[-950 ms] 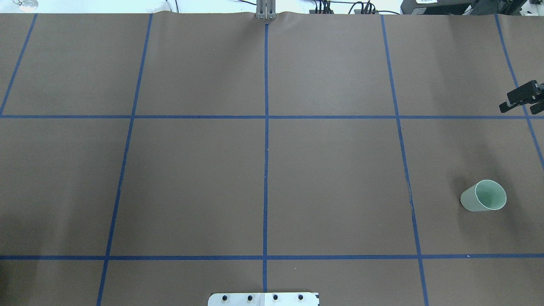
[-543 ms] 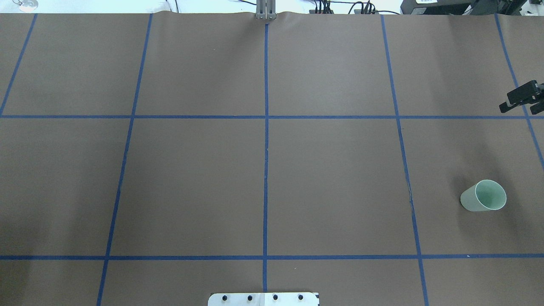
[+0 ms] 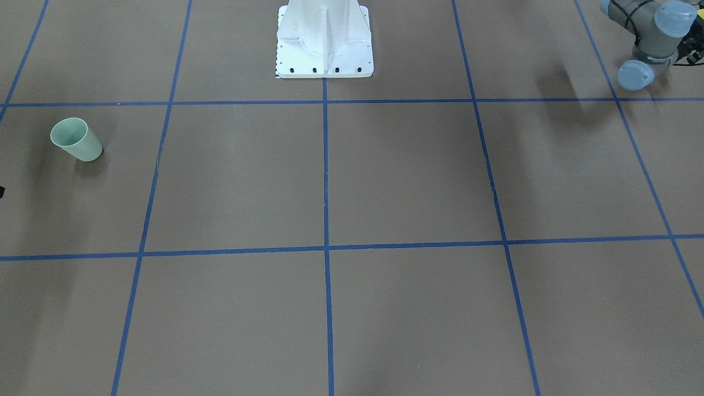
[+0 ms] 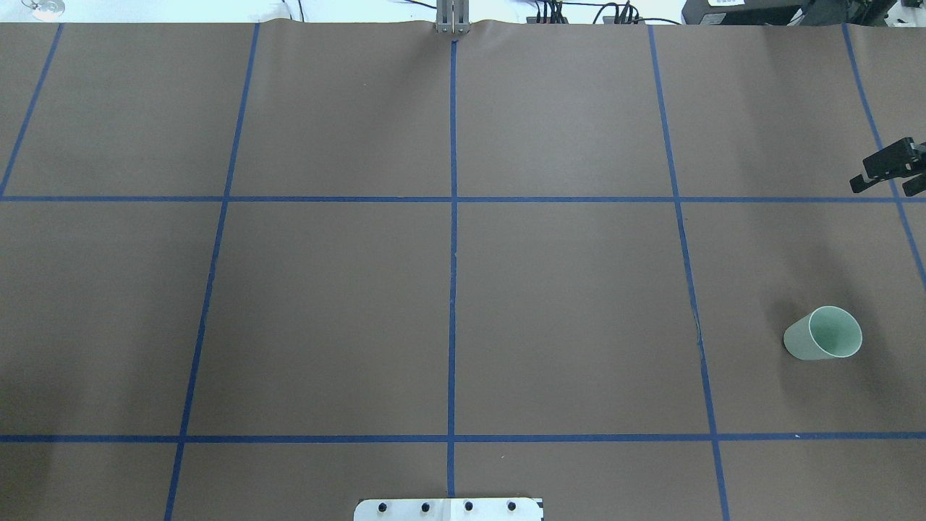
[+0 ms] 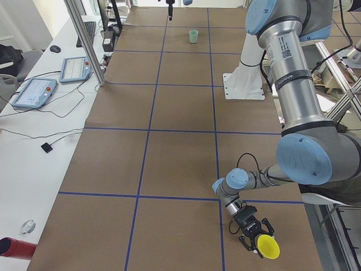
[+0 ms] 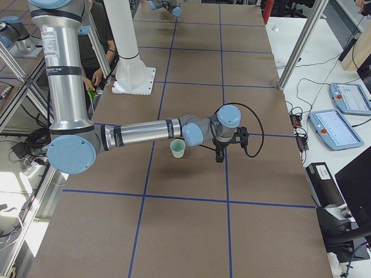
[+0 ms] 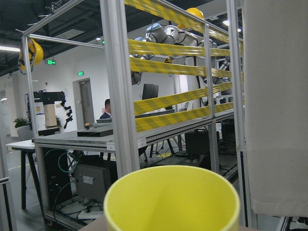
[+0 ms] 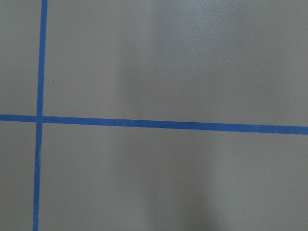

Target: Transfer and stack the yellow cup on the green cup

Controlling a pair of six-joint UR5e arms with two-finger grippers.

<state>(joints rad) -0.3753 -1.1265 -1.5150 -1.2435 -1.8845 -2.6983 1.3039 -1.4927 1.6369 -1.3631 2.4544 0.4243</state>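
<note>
The green cup [image 4: 821,334] stands upright on the brown table, at the right in the overhead view and at the left [image 3: 77,140] in the front-facing view. My right gripper [image 4: 882,187] hovers open and empty at the right edge, beyond the cup [image 6: 177,149] and apart from it. The yellow cup [image 5: 266,247] hangs tilted at the tip of my left gripper [image 5: 252,230], low over the table's left end. Its rim and inside fill the bottom of the left wrist view [image 7: 171,202]. No fingers show there, but the left gripper is partly closed on the cup, holding it.
The white robot base [image 3: 324,38] stands at the robot's edge of the table. Blue tape lines [image 4: 453,217] divide the table into squares. Teach pendants [image 5: 34,90] and cables lie on the white bench alongside. A person [image 6: 95,52] is behind the robot.
</note>
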